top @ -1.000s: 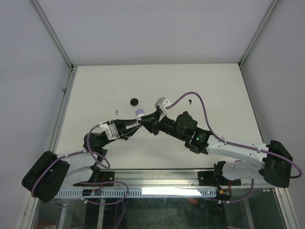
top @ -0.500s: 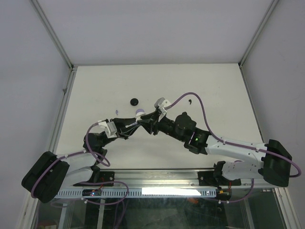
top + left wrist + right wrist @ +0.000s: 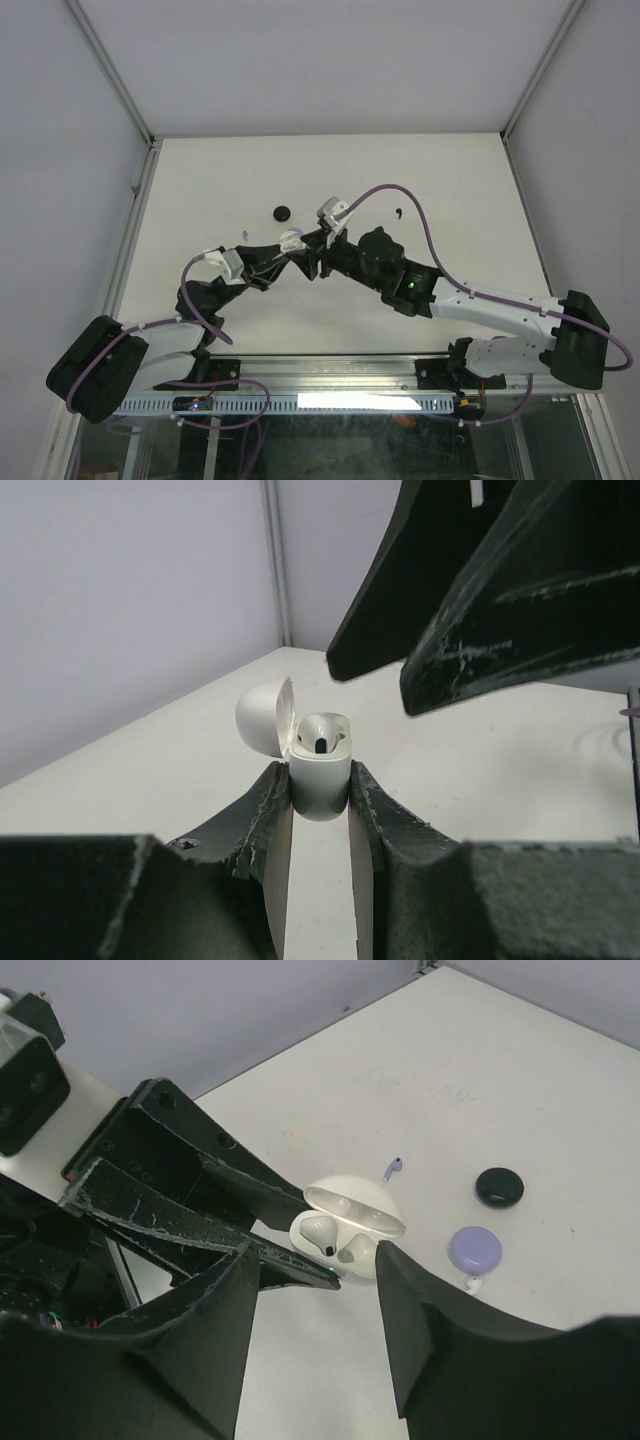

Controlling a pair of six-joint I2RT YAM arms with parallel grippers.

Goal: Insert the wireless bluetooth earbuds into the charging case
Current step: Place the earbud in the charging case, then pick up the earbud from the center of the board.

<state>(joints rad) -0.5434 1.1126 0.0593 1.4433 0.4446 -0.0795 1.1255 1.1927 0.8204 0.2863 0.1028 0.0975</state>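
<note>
At the middle of the white counter [image 3: 480, 1080], my left claw [image 3: 318, 785] is gripping the open white plastic charging case [image 3: 345, 1222], with one white stemmed earbud [image 3: 320, 1230] seated inside. My right claw [image 3: 315, 1260] is hovering above, spread and empty. Next, I judge, it needs the loose white earbud [image 3: 472, 1283] beside the round purple disc [image 3: 475, 1248].

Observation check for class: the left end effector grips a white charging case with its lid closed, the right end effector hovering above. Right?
No. The left wrist view shows the lid open, not closed. The left end effector does grip the white charging case, the right end effector hovering above.
</note>
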